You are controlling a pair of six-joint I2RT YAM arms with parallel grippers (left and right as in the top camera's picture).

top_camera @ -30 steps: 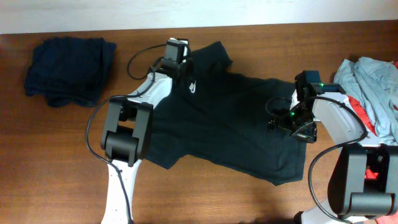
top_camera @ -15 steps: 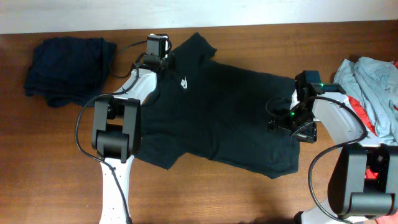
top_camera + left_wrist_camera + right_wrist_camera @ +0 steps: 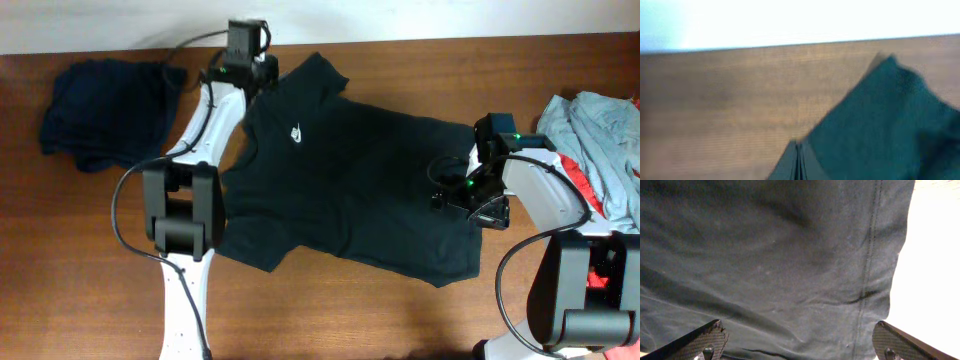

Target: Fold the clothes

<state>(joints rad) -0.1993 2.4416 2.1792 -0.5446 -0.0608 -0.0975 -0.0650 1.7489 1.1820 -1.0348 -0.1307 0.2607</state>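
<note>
Near edge of work area: bare wooden table point(image 3: 330, 320); the near sleeve and near hem corner of the black T-shirt point(image 3: 370, 190) reach furthest toward the arm bases.
Right gripper point(image 3: 468, 195): jaws spread fully, holding nothing. The wrist view shows both fingertips point(image 3: 707, 337) wide apart with shirt cloth and a stitched seam point(image 3: 872, 255) directly beneath. It sits over the hem end of the shirt.
Task item, position: the black T-shirt lies spread flat, front up, across the middle of the table, with the white logo point(image 3: 297, 131) showing.
Task item, long axis: runs across the table, neck end to the robot's left and hem to the right, canted slightly so the left end lies farther away.
Unfolded stock: a grey-blue and red heap point(image 3: 600, 130) at the right edge, just beyond the right arm and apart from the shirt.
Left gripper point(image 3: 250, 60): closed above the far-left corner of the shirt, near the table's back edge. Its fingers are visible, shut together, at the bottom of the wrist view, holding nothing.
Governing relation: the shirt extends from the left gripper toward the near right. The left arm is nearer the sleeve and neck end, the right arm nearer the hem.
Far left: a dark navy bundle point(image 3: 110, 105), well apart from the shirt.
</note>
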